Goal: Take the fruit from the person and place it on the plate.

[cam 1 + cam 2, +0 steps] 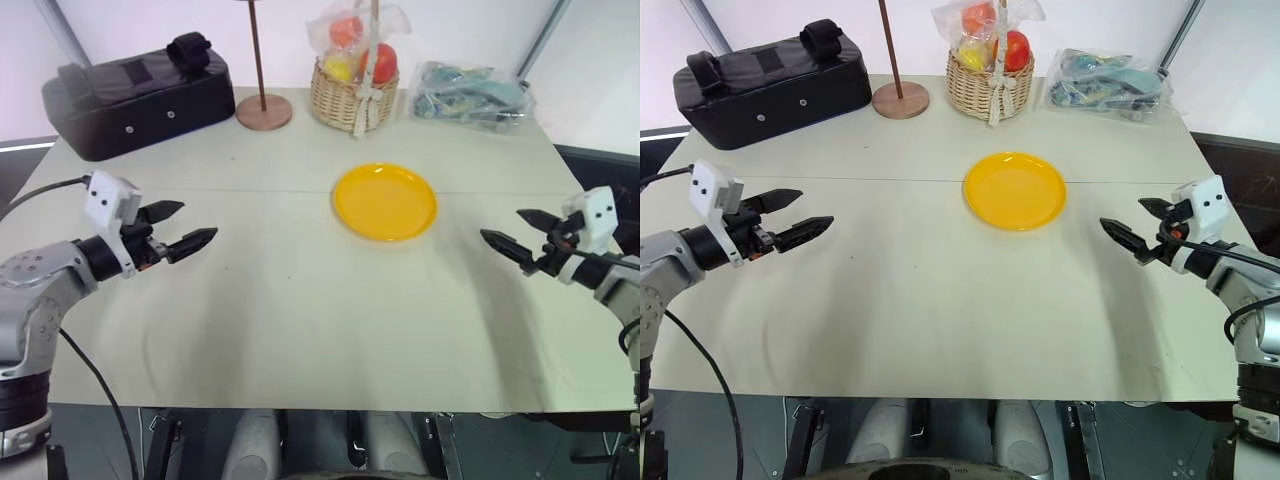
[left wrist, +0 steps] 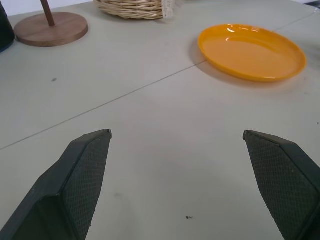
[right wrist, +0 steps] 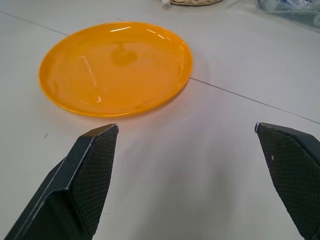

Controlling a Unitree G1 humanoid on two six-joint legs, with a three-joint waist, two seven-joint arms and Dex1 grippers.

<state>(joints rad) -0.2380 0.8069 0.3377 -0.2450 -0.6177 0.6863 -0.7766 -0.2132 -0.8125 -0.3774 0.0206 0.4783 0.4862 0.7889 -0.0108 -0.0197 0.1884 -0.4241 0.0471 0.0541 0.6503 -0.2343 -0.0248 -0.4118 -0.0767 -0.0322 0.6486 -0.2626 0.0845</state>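
The yellow-orange plate (image 1: 385,201) lies bare in the middle of the pale table, a little toward the far side. My left gripper (image 1: 190,226) hovers over the table's left part, open, with nothing between its fingers, pointing toward the middle. On the right, my right gripper (image 1: 510,231) also stands open with nothing in it, aimed at the plate (image 3: 116,67) from its right. The person is out of view.
At the table's far edge stand a wicker basket (image 1: 348,98) of plastic-wrapped red and yellow fruits, a round wooden stand base (image 1: 264,111) with a thin pole, a black bag (image 1: 140,97) at far left and a clear plastic packet (image 1: 468,96) at far right.
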